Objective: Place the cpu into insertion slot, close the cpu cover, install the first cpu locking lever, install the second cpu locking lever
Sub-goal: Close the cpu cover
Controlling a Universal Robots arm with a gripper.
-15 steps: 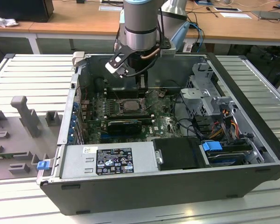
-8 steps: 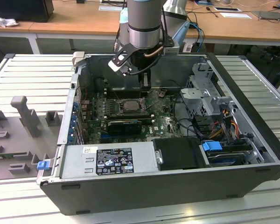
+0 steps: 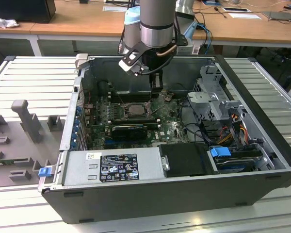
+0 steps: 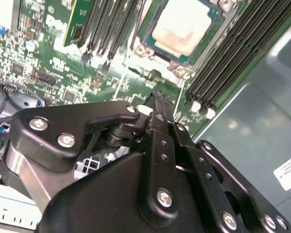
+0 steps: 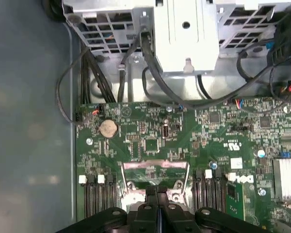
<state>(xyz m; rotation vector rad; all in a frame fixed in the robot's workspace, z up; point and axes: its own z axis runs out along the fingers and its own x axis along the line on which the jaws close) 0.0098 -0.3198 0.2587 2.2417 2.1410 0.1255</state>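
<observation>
Jaws [image 4: 157,94] are pinched narrow, fingers pressed together w/ nothing visible btwn them. They hang low inside the open dark-grey computer case [image 3: 184,194], which lies on the ribbed aluminium desk [image 3: 29,73].

The small, square, pale beige cpu [image 4: 182,29] is already seated flat in the square, dark-framed insertion slot [image 4: 162,51], face fully exposed. It's just ahead of the jaw tips, near but not touching. In the exterior view the slot sits to the exterior view's left of the jaws [image 3: 156,88] and nearer the camera. Chip is square, so no long axis to line up on.

The thin silvery cpu cover frame w/ square window [image 5: 155,166] looks swung up off the socket, right by the jaw tips [image 5: 156,190]. Can't tell if they touch. Judging from that, cover isn't closed yet and no levers are set.

Room is tight sideways: long black memory slots [image 4: 223,53] flank the socket on both sides. The grey steel case wall [image 4: 252,111] runs close past one bank, and the silver drive cage [image 5: 184,34] w/ its cables is well apart. Clear space is mostly straight up.
</observation>
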